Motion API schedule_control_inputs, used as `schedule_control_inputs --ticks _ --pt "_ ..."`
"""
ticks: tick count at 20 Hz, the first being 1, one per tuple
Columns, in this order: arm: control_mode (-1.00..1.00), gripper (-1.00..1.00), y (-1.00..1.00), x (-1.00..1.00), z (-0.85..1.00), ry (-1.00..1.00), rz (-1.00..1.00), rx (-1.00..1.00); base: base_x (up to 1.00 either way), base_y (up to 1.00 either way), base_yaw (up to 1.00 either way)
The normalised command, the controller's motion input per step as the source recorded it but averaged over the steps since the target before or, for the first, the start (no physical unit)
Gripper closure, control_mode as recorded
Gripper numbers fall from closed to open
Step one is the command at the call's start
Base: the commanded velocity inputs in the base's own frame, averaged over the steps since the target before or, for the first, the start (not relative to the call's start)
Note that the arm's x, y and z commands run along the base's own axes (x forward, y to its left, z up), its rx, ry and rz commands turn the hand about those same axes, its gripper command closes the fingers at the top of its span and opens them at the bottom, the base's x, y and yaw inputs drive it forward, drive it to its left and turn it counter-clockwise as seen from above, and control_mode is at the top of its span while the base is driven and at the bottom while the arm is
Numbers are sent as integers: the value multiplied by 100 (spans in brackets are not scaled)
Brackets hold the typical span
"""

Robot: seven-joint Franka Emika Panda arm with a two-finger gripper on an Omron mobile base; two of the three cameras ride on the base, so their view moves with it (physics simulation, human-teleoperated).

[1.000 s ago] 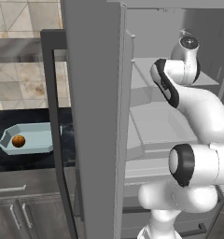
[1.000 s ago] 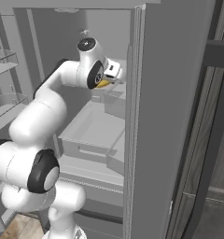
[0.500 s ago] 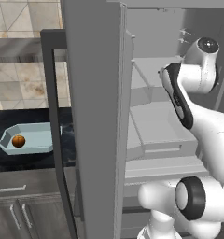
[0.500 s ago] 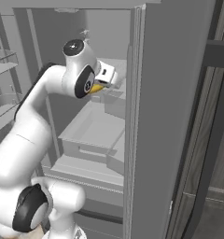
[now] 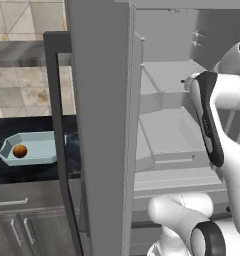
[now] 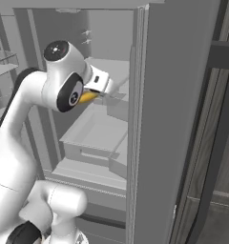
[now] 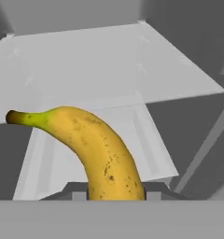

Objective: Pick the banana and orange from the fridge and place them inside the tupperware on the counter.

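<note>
- Yellow banana [image 7: 93, 149] sits in our tool [image 7: 116, 198], which is closed tight on its lower end, and the green stem end sticks out away from the hand.
- We see a bit of that banana [image 6: 88, 97] next to our white wrist, up inside the fridge [image 6: 173, 119], above the pale shelves and the drawer.
- We see the tupperware [image 5: 39, 150] on the black table [image 5: 22, 172], well apart from the fridge and past its open door.
- We see the orange [image 5: 20, 151] already lying inside the tupperware, near its left end.
- We think the orange part of the job is done.
- We think the banana part is about half done: we have it in our grip, but it is not out of the fridge yet.
- What is left, as we judge it, is to pull the banana out past the door, carry it over to the table and set it down in the tupperware beside the orange.
- We see bare room in the tupperware to the right of the orange, so we think the banana can fit there.
- We think the open door between us and the table is the thing to watch on the way over.
</note>
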Motion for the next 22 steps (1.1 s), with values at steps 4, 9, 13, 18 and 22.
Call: schedule_control_inputs --ticks 4,9,13,18,22 --pt "-100 100 0 -91 21 0 0 0 0 0 0" --pt "-100 100 6 -76 24 0 0 0 0 0 0" --pt "-100 100 15 -68 18 0 0 0 0 0 0" --pt "-100 100 17 -60 20 0 0 0 0 0 0" --pt "-100 100 19 -47 21 0 2 0 0 0 0"
